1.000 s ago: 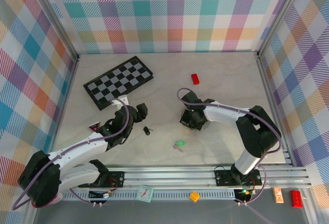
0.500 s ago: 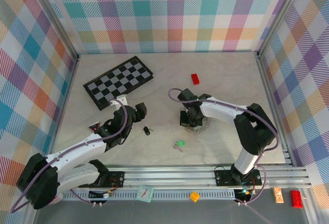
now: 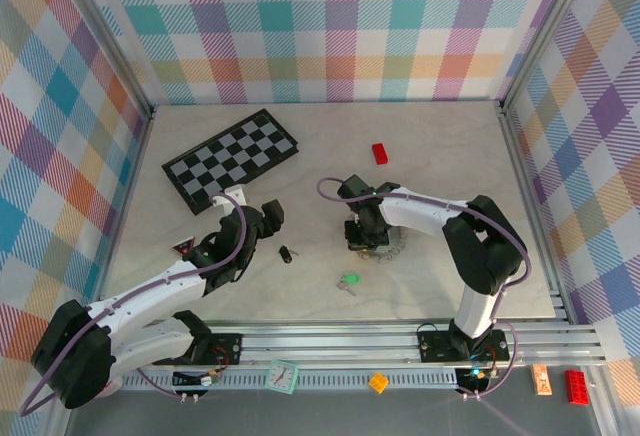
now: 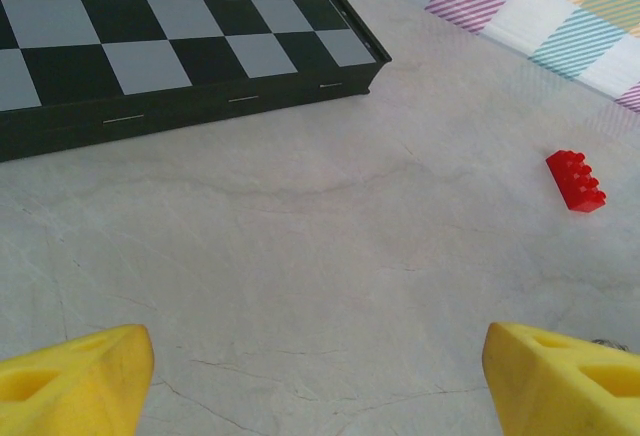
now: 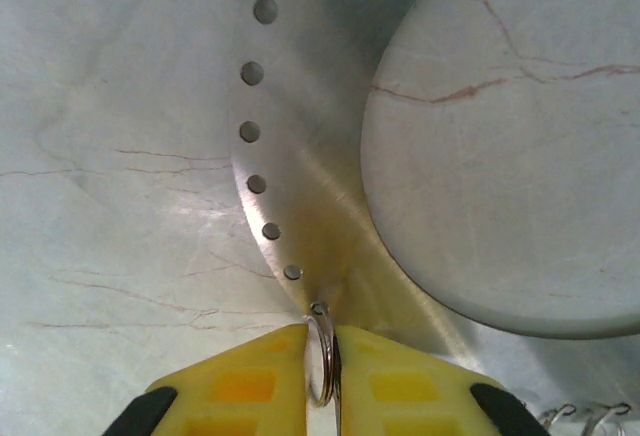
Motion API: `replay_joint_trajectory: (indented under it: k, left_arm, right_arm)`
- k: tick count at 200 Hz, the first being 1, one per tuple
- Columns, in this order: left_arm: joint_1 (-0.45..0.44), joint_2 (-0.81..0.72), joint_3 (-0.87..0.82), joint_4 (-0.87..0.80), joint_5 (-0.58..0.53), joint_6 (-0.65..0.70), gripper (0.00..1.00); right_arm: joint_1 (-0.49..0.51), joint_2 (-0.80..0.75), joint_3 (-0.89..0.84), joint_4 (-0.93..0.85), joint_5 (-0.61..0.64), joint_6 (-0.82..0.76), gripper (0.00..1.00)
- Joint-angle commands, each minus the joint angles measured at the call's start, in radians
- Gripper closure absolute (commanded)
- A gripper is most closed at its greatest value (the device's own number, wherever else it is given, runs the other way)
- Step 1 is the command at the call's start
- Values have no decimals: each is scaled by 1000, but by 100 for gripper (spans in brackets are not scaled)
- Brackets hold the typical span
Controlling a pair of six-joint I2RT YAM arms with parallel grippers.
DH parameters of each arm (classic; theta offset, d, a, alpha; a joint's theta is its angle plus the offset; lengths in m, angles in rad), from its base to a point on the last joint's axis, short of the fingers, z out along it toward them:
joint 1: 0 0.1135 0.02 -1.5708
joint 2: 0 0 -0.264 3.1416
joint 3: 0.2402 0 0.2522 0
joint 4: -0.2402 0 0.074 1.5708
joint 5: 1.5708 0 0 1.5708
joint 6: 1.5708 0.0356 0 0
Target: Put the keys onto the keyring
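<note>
Nothing threaded yet: your right end effector (image 5: 320, 358), nearly closed, pinches the keyring (image 5: 300, 166) by its wire loop (image 5: 319, 328); green key (image 3: 348, 282) lies just base-side of it, black key (image 3: 286, 253) beside your wide-open, empty left end effector (image 4: 318, 354).

One black-headed key (image 3: 286, 253), one green-headed key (image 3: 348, 282), one keyring (image 5: 300, 186), one chessboard (image 3: 230, 158), one red block (image 3: 380, 153)

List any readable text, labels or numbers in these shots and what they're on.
Nothing legible.
Teal clock face on the front rail: markings too small to read.
Red triangle mark on the left arm: too small to read.
Chessboard, red block, keyring: no print visible.
</note>
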Motion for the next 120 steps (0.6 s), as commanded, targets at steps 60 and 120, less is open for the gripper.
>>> replay_joint_trajectory:
  k: [60, 120]
  left_arm:
    - [-13, -15, -14, -17, -28, -5, 15]
    - [-12, -16, 14, -16, -35, 86, 15]
  right_arm:
    - [5, 6, 38, -52, 17, -1, 100]
    - [6, -131, 44, -60, 135, -149, 100]
